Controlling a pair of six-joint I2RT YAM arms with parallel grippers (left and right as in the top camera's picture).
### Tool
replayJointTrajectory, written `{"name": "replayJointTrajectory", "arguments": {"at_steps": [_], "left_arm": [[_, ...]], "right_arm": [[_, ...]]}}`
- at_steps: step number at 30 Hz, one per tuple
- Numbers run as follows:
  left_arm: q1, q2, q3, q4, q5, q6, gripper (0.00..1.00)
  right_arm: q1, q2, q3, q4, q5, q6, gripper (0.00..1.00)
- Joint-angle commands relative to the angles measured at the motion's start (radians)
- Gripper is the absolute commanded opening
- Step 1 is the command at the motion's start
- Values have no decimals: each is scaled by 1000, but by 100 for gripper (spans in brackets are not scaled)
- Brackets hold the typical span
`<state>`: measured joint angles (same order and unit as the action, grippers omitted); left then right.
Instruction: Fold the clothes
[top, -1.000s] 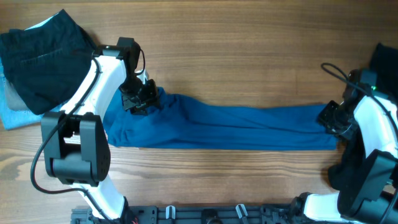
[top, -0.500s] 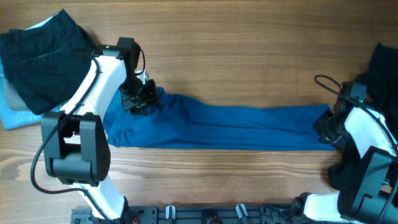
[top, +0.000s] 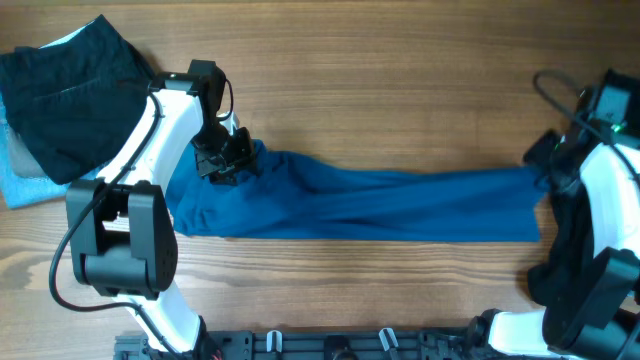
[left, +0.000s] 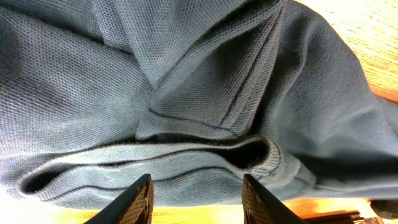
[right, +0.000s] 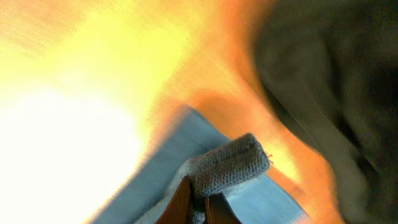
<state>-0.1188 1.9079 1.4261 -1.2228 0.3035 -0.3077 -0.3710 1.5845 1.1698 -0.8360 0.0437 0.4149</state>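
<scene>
Right wrist blurred | right hand (right: 198, 198) pinches blue garment (top: 380, 205) cuff | left hand (left: 198, 199) part open over it

Overhead view was bright, evenly lit and sharp except for the blurred right gripper, with only soft shadows on the table (top: 400, 100). Left wrist view was sharp on the cloth (left: 186, 93) weave, with dark shadowed folds and the table corner overexposed top right. Right wrist view was badly motion-blurred, with white glare blown out at left, an orange cast and a dark smear upper right.
</scene>
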Motion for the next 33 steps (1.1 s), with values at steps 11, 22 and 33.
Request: {"name": "replayJointTrajectory", "arguments": {"at_steps": [11,22,33], "left_arm": [[-2,11,-2,1,-10,9,45],[-2,11,-2,2,-10,10,46],[-2,11,-2,1,-10,10,46]], "right_arm": [[-2,-18,87,367,-429,-18,4],[-3,-18,82,-22,0,-58,4],[-3,-18,-122,-125,224,-45,11]]}}
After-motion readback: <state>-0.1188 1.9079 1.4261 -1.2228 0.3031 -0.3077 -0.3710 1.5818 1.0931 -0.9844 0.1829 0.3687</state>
